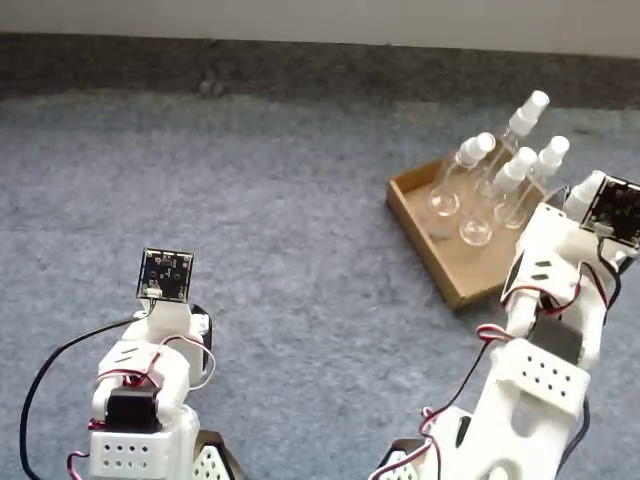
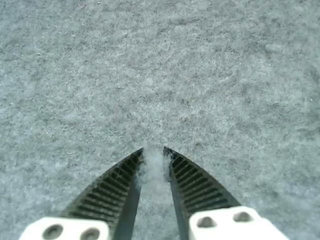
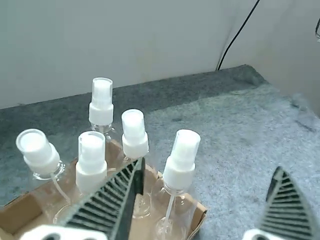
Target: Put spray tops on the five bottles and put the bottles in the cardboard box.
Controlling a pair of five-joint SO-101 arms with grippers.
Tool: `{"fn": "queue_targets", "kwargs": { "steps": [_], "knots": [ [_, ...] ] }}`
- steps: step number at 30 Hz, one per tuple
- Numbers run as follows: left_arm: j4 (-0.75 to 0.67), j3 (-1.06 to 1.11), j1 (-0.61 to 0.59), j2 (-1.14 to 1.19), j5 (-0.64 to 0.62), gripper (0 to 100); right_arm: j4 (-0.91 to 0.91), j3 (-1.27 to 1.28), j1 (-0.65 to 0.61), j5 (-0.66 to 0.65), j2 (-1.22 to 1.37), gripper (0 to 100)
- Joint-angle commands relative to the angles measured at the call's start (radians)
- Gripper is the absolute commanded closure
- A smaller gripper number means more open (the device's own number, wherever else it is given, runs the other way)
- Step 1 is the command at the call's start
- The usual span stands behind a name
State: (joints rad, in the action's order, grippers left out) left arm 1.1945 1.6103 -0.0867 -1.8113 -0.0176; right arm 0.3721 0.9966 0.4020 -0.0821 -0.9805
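Observation:
Several clear bottles (image 1: 478,190) with white spray tops stand upright inside the cardboard box (image 1: 455,268) at the right of the grey mat. In the right wrist view their tops cluster close ahead, the nearest spray top (image 3: 182,156) at the box's corner. My right gripper (image 3: 209,165) hangs open just above and behind that bottle, holding nothing. The right arm (image 1: 560,290) stands over the box's near right side and hides part of it. My left gripper (image 2: 153,150) is shut on nothing, low over bare mat at the lower left, under its wrist camera (image 1: 165,275).
The cardboard box (image 3: 20,215) lies slanted on the grey felt mat (image 1: 290,220). A pale wall runs along the far edge of the table. A black cable trails from the left arm's wrist camera.

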Motion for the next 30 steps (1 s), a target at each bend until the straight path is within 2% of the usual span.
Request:
{"fn": "queue_targets", "kwargs": {
  "steps": [1, 3, 7, 13, 20, 30],
  "knots": [
    [-0.018, -0.015, 0.002, -0.015, 0.006, 99, 0.194, -0.148, -0.004, 0.003, -0.124, 66.7],
    [-0.017, -0.025, -0.002, -0.015, 0.006, 99, 0.271, -0.186, -0.005, 0.003, -0.174, 69.6],
    [0.002, -0.084, -0.002, -0.015, 0.005, 100, 0.364, -0.228, -0.027, 0.003, -0.269, 81.4],
    [0.003, -0.024, 0.004, -0.015, 0.008, 100, 0.510, -0.231, -0.193, 0.002, -0.423, 97.0],
    [0.002, 0.013, 0.007, -0.015, 0.005, 100, 0.688, -0.231, -0.371, 0.002, -0.550, 99.1],
    [-0.049, 0.071, 0.070, -0.015, 0.005, 100, 0.915, -0.231, -0.549, 0.002, -0.653, 99.3]
  ]
}}
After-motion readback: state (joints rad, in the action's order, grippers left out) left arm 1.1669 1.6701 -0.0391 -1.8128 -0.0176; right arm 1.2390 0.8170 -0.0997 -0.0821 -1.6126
